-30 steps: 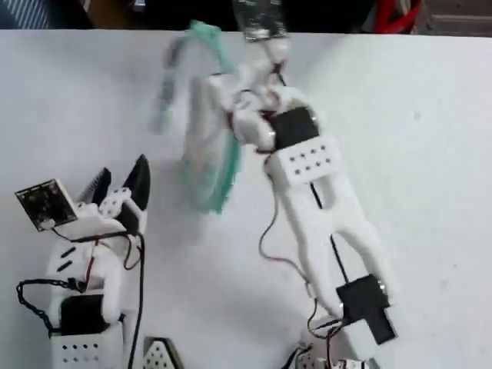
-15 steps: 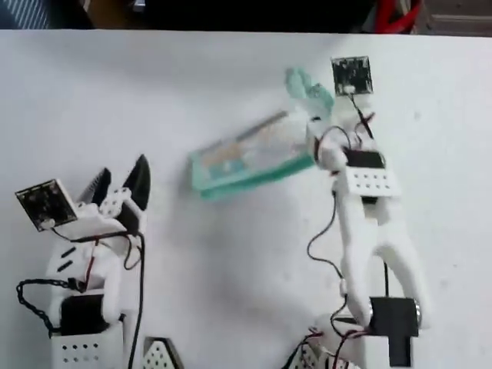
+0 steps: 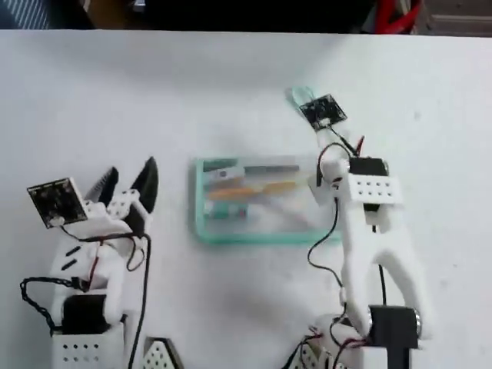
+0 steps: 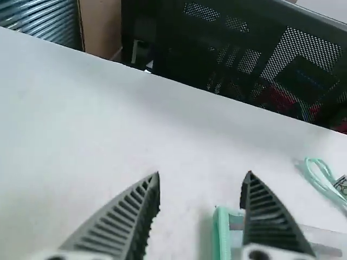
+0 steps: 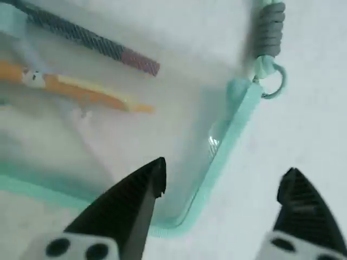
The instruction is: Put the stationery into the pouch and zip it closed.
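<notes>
Pouch [image 3: 254, 239] lies flat on table [image 3: 92, 92], with pens [image 3: 250, 190] visible inside through its clear face, so loading looks done. Right gripper [image 5: 225, 169] hangs over the pouch's cord end, jaws apart and empty, likely placed to work the zip pull [image 5: 274, 81]. Cannot tell whether the zip is shut. Left gripper [image 4: 200, 181] sits beside the pouch's opposite end, jaws apart and empty, probably to pin that end.

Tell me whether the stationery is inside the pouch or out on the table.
Inside: an orange pen and a dark pencil show through the clear pouch, within its teal border.
</notes>
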Available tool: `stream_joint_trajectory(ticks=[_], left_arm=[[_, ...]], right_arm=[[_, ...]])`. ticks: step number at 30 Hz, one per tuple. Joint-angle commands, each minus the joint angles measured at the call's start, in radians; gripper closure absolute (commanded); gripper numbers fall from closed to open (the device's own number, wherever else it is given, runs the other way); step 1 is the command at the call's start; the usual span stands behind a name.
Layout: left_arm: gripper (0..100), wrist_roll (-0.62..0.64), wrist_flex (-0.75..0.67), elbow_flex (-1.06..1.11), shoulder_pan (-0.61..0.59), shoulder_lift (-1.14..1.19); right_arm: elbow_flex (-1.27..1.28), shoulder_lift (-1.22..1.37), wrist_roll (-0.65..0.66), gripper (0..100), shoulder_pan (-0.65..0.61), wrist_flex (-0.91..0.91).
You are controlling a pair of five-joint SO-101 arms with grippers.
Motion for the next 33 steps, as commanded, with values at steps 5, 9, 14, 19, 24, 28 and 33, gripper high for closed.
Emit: stream_joint_trajectory(ticks=[5, 9, 14, 19, 24, 28, 33], left_arm=[[76, -0.041, -0.015, -0.005, 0.018, -0.007], [76, -0.043, -0.015, -0.003, 0.018, -0.007], [83, -0.048, -0.023, -0.005, 0.008, -0.007], [97, -0.252, -0.023, -0.072, 0.016, -0.007], [98, -0.404, -0.006, -0.241, 0.025, -0.002], [98, -0.618, 0.138, -0.427, 0.091, -0.002], [98, -0.603, 0.334, -0.723, 0.102, -0.007]], right_arm=[[-0.152, -0.278, 0.018, 76.5, -0.004, 0.208], [-0.146, -0.43, 0.011, 94.3, 0.035, 0.214], [0.0, -0.561, 0.009, 95.8, 0.039, 0.208], [0.158, -0.662, -0.087, 98.1, 0.045, 0.082], [0.106, -0.789, -0.218, 98.1, 0.039, 0.101], [-0.038, -0.908, -0.247, 98.1, 0.039, 0.226], [-0.196, -1.069, -0.245, 98.1, 0.039, 0.395]])
